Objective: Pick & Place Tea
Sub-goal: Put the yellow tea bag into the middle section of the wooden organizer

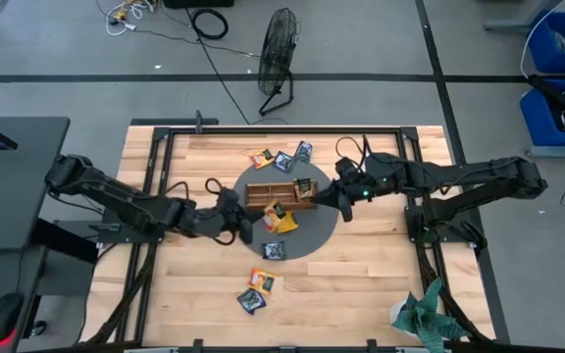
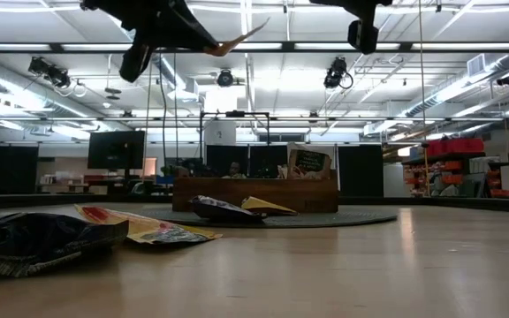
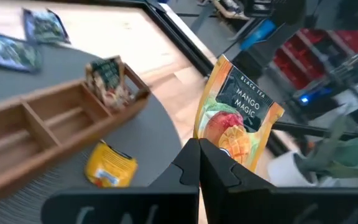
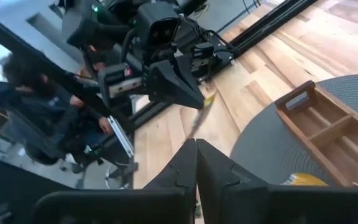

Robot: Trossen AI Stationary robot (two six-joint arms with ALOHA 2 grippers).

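Observation:
My left gripper is shut on an orange "Mango Magic" tea sachet, high above the table near the grey mat's left side. The low view shows that sachet edge-on past the fingers. My right gripper is shut and empty, hovering over the mat's right part. The wooden tray lies on the round grey mat, with a sachet standing in its end compartment. Yellow and dark sachets lie flat on the mat. More lie on the table beyond and nearer. My left gripper pinches the orange sachet between its two fingers at one short edge, the end below the fruit picture. The sachet sticks out past the fingertips, lifted clear of the table and tray, and slants slightly upward in the low view.
A dark sachet lies on the mat's near edge. A green-leaved plant stands at the table's near right corner. Black frame rails run along the table's sides. A person sits beyond the table's left side.

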